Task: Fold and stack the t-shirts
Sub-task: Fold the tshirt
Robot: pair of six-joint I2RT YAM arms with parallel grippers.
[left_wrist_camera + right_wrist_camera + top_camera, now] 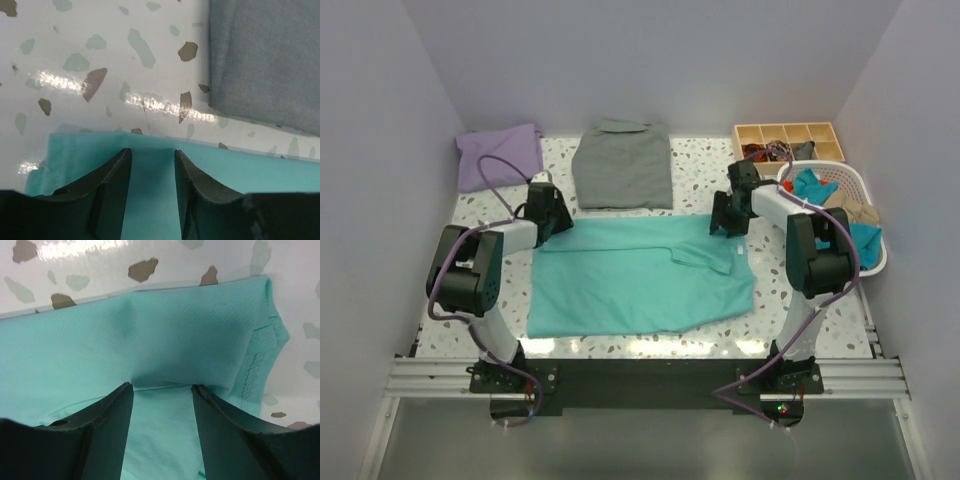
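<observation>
A turquoise-green t-shirt [640,275] lies spread flat in the middle of the table, with a sleeve folded in near its far right. My left gripper [552,215] is open over the shirt's far left corner; in the left wrist view [152,150] its fingers straddle flat turquoise cloth [240,170] just inside the far edge. My right gripper [728,215] is open over the far right corner; in the right wrist view [162,385] its fingers straddle a fold of the shirt [165,335]. A lavender-purple shirt [500,155] lies folded at the back left.
A folded grey shirt [623,165] lies at the back centre, just beyond the turquoise one, and shows in the left wrist view [265,60]. A wooden compartment tray [788,135] and a white basket [868,200] of clothes stand at the back right. Walls close in on three sides.
</observation>
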